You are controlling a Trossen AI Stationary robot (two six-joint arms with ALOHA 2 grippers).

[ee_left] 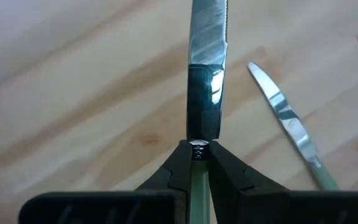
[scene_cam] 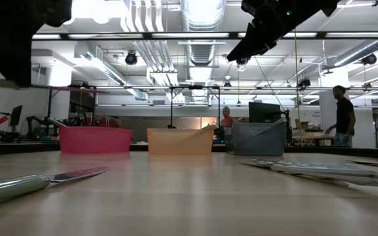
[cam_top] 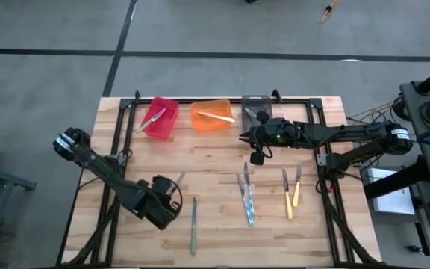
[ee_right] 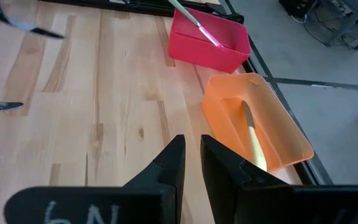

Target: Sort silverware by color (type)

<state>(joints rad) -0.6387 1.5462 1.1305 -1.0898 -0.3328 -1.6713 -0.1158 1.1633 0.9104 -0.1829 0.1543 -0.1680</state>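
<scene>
The left hand [ee_left: 194, 155] is gripping a green-handled knife [ee_left: 207, 74] by the handle, just behind the blade, with the fingers closed tight on it, above the front left part of the counter [cam_top: 215, 149]. A second green knife [cam_top: 194, 224] is lying on the counter just beside it. The right hand [ee_right: 193, 163] is hovering near the grey bin [cam_top: 257, 108], nearly closed and holding nothing.

The silverware is looking slim, with shiny metal heads and coloured plastic handles. I judge each piece is light and stiff, and the polished metal is probably slippery, so the plastic handle near the middle is the better place to take it.

One green piece is resting in the red bin [cam_top: 161, 119], one yellow piece in the orange bin [cam_top: 212, 118], and one piece in the grey bin. The blue utensils [cam_top: 246, 196] and two yellow utensils [cam_top: 291, 193] are waiting on the counter, near each other, in front of the right hand
</scene>
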